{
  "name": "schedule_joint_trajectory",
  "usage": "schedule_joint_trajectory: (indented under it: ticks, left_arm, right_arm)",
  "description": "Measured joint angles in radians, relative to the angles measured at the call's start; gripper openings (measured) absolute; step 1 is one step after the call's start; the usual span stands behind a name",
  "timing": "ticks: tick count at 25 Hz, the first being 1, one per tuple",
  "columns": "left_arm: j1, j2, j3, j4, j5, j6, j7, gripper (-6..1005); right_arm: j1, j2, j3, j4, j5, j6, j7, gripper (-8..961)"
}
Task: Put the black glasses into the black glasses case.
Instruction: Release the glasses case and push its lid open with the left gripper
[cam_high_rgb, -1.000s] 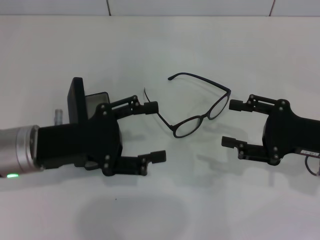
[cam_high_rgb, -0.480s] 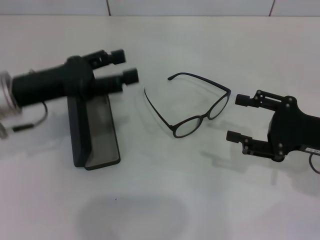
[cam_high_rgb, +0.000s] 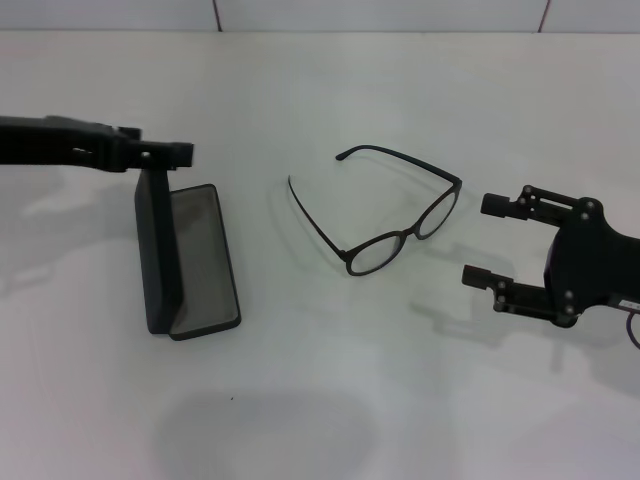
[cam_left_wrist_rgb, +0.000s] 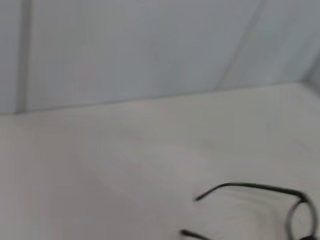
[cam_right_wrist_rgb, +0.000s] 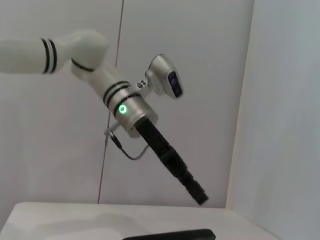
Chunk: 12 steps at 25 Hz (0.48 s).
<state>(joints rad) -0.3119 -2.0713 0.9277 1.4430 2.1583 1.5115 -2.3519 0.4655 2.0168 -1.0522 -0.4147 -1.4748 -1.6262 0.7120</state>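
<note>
The black glasses (cam_high_rgb: 392, 216) lie unfolded on the white table (cam_high_rgb: 330, 400), lenses toward the right, temple arms reaching left and back. The black glasses case (cam_high_rgb: 195, 262) lies open to their left, its lid (cam_high_rgb: 150, 245) standing upright and the grey lining showing. My left gripper (cam_high_rgb: 175, 153) hovers over the far end of the lid, seen edge-on. My right gripper (cam_high_rgb: 483, 238) is open just right of the glasses, holding nothing. The left wrist view catches the glasses (cam_left_wrist_rgb: 257, 188) at its edge. The right wrist view shows the left gripper (cam_right_wrist_rgb: 196, 193) held high.
The table's far edge meets a pale tiled wall (cam_high_rgb: 380, 14). The left arm (cam_high_rgb: 50, 142) stretches in from the left side. A dark strip (cam_right_wrist_rgb: 170, 234) lies on the table below the left gripper in the right wrist view.
The left arm has swung back to the left, off most of the case, which now lies almost fully uncovered. The right gripper has drifted slightly to the right. The glasses have not moved.
</note>
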Motion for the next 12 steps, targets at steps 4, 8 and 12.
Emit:
schedule_joint_trajectory:
  ticks: [4,8,12]
  left_arm:
    - [0.035,-0.014,0.055,0.088,0.087,0.006,-0.09,875]
    - [0.043,-0.015,0.099,0.091,0.147,0.005,-0.15,871]
    - [0.046,-0.018,0.135,0.086,0.198,-0.003,-0.195,868]
  right_arm:
    - [0.0,0.0,0.0,-0.005,0.0,0.007,0.0,677]
    - [0.007,0.0,-0.004,-0.007,-0.005,0.009,0.0,674]
    - [0.009,0.0,-0.007,-0.007,-0.008,0.009,0.0,671]
